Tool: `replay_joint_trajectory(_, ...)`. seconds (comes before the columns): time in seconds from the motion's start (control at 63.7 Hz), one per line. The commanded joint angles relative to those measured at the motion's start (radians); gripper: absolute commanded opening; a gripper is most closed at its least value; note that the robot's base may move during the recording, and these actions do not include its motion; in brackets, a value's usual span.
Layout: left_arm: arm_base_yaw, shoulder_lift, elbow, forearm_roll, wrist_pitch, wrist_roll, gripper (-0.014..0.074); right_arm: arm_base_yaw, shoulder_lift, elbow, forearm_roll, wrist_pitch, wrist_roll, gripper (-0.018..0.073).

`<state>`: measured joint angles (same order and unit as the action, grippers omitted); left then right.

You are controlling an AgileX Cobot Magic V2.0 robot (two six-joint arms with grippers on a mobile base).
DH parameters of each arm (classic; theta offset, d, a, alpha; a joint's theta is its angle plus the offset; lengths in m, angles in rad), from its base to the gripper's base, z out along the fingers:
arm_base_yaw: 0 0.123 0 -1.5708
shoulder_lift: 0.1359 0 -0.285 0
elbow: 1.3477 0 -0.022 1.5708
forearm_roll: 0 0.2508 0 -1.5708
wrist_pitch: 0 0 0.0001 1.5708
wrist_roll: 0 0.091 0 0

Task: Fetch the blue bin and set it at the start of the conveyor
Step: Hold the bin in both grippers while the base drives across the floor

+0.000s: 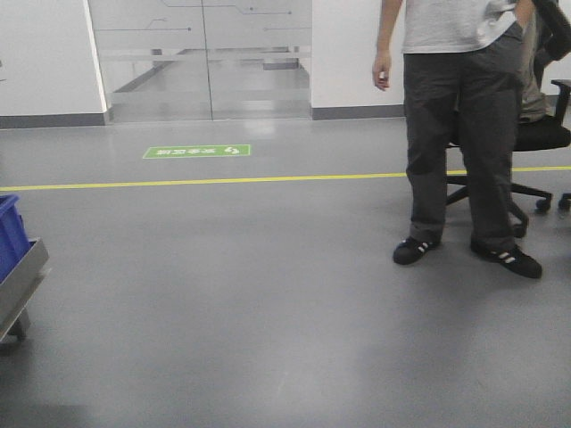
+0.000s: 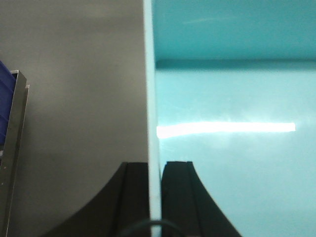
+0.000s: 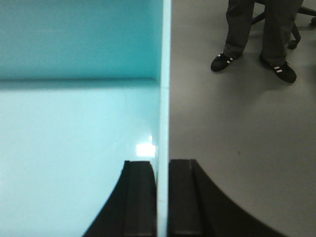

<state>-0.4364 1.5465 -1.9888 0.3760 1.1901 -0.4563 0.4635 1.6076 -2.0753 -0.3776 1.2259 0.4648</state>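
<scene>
**Grey floor ahead, bin pinched at both ends**

A bare grey floor (image 1: 268, 339) runs to frosted glass doors (image 1: 205, 62), crossed by a yellow line (image 1: 223, 181) with a green floor sign (image 1: 196, 151) behind it. A person (image 1: 464, 134) stands at the right, in front of an office chair (image 1: 544, 134). At the far left edge, a dark blue crate (image 1: 9, 236) sits on a steel rail (image 1: 22, 281).

The blue bin (image 2: 232, 98) hangs between the two arms, with floor visible outside its walls in both wrist views. The left gripper (image 2: 156, 168) straddles one thin wall, one finger outside and one inside, pressed together on it. The right gripper (image 3: 162, 165) clamps the opposite wall the same way. The bin's inside therefore lies right of the left gripper and left of the right one. Its span between the held walls seems to run across the robot, so neither arm is nearer.

The tub is pale aqua with smooth, glossy walls. Its flat bottom reflects ceiling light, and it appears empty.

The conveyor start shows in no view, so which way the carry must turn cannot be told from here.
</scene>
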Motion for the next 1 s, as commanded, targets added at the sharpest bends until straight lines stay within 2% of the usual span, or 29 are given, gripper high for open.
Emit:
replay_joint_trajectory(0.0, -0.006, -0.009, -0.009, 0.012, -0.035, 0.003, -0.0111, 0.002, -0.013, -0.015, -0.016, -0.046, -0.002, -0.0165)
replay_joint_trajectory(0.989, -0.006, -0.009, -0.009, 0.015, -0.035, 0.003, -0.0111, 0.002, -0.013, -0.015, -0.016, -0.046, -0.002, -0.0165)
